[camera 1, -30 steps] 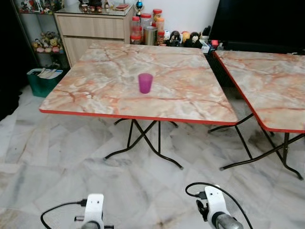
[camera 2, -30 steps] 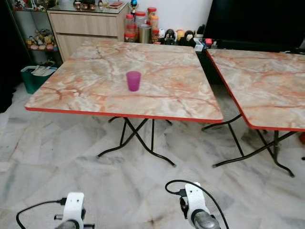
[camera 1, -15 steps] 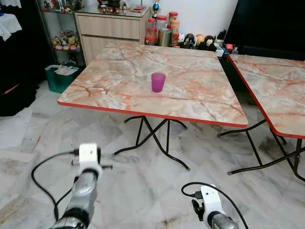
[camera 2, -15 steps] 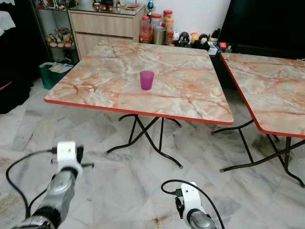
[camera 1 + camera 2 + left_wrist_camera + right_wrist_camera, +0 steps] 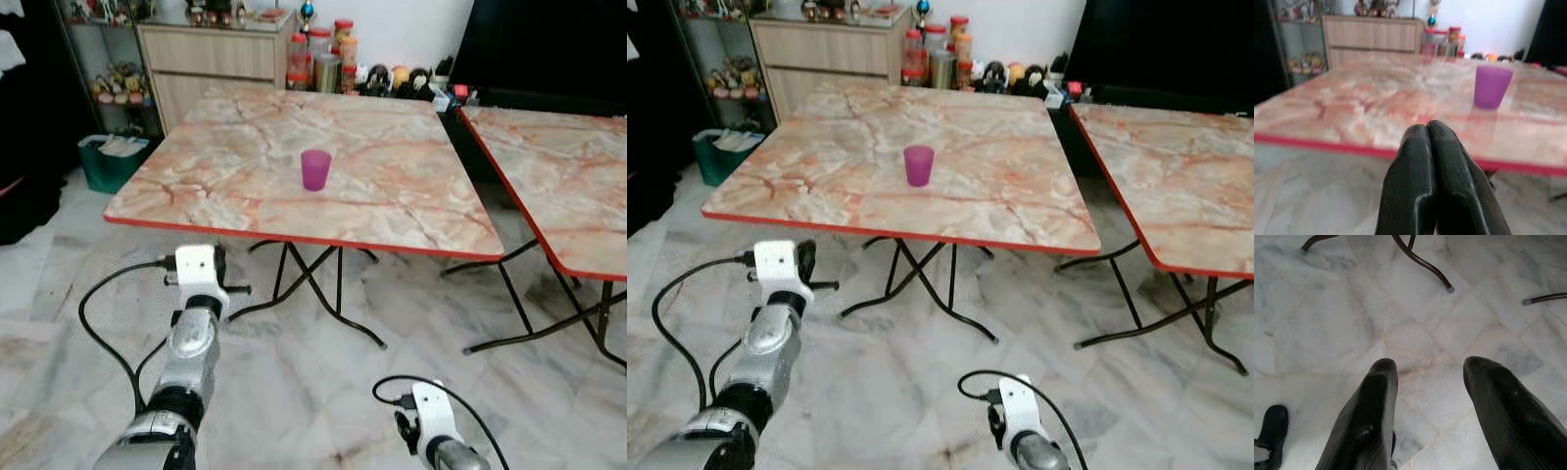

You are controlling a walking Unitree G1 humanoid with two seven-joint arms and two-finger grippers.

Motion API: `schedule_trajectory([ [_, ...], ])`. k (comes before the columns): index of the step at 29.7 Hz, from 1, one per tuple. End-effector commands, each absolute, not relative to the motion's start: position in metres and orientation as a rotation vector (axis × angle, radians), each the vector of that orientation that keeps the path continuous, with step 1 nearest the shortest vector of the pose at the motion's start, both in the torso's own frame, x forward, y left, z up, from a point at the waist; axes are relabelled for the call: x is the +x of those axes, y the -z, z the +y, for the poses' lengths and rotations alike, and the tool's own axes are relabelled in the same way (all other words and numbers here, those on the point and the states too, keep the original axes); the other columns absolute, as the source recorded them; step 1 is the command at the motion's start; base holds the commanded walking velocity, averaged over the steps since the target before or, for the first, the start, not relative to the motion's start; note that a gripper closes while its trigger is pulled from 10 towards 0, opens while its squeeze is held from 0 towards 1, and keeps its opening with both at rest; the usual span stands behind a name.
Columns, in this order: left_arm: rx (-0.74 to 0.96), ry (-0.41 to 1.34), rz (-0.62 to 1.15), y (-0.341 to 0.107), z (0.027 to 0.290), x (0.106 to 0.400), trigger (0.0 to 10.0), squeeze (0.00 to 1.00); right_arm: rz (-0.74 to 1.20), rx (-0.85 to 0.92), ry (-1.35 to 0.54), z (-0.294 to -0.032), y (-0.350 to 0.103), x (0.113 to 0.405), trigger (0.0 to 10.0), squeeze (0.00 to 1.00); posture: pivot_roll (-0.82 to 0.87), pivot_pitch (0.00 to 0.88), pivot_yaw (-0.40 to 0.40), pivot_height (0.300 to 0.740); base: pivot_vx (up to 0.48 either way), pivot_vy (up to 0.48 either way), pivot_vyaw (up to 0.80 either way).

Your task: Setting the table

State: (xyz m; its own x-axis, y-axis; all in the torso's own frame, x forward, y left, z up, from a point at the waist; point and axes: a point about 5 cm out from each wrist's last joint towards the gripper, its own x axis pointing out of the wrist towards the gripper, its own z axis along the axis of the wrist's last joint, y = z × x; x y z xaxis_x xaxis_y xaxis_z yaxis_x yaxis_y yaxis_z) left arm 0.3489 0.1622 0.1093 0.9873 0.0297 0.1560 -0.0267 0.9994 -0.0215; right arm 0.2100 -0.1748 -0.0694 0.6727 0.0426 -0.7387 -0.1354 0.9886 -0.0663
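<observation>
Purple cup (image 5: 314, 169) is standing upright near the middle of the marble-pattern folding table (image 5: 245, 186), open end up, nothing touching it. In the left wrist view it's sitting beyond the fingertips and off to one side of them, well apart, slightly blurred, w/ the table's red edge passing behind the fingers.

Left gripper (image 5: 1428, 128) is hanging in the air short of the table's near edge, roughly level w/ the tabletop, pointing at it. Jaws are pressed together, nothing between them; left fingers (image 5: 1415, 171) are touching along their length. In the eye views the left arm (image 5: 188, 357) is reaching up from the lower left, but the fingers themselves are hard to make out behind the white wrist block.

Right gripper (image 5: 1430, 363) is hanging low, pointing down at the marble floor (image 5: 1415, 308). Jaws are standing wide apart, empty, only tiles and three table-leg feet past them. A dark object is cut off at the frame corner beside one finger; can't tell what it is. In the eye views the right arm (image 5: 436, 450) is cut off at the bottom edge.

2nd table (image 5: 558, 166) is standing to the right, partly out of frame. Cabinet (image 5: 211, 59) and jars (image 5: 328, 59) behind are too small to detail.
</observation>
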Motion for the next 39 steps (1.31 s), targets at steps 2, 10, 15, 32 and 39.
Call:
schedule_trajectory([
  [2,-0.029,-0.032,-0.18,-0.117,0.165,0.352,10.0,0.0,0.814,-0.121,-0.097,-0.174,0.067,0.214,10.0,0.0,0.02,0.0,-0.067,0.719,0.289,0.0,0.0],
  [10,-0.023,-0.033,-0.194,-0.122,0.169,0.354,10.0,0.0,0.823,-0.119,-0.093,-0.173,0.068,0.214,10.0,0.0,0.03,0.0,-0.061,0.719,0.305,0.0,0.0],
  [15,-0.023,-0.034,-0.196,-0.123,0.169,0.354,10.0,0.0,0.817,-0.117,-0.091,-0.173,0.067,0.215,10.0,0.0,0.02,0.0,-0.06,0.719,0.326,0.0,0.0],
  [32,-0.024,-0.017,-0.225,-0.133,0.168,0.358,10.0,0.0,0.811,-0.117,-0.09,-0.172,0.066,0.216,10.0,0.0,0.02,0.0,-0.053,0.719,0.347,0.0,-0.16],
  [39,-0.027,-0.008,-0.237,-0.137,0.166,0.359,10.0,0.0,0.816,-0.119,-0.087,-0.173,0.066,0.216,10.0,0.0,0.02,0.0,-0.053,0.719,0.374,0.0,0.0],
])
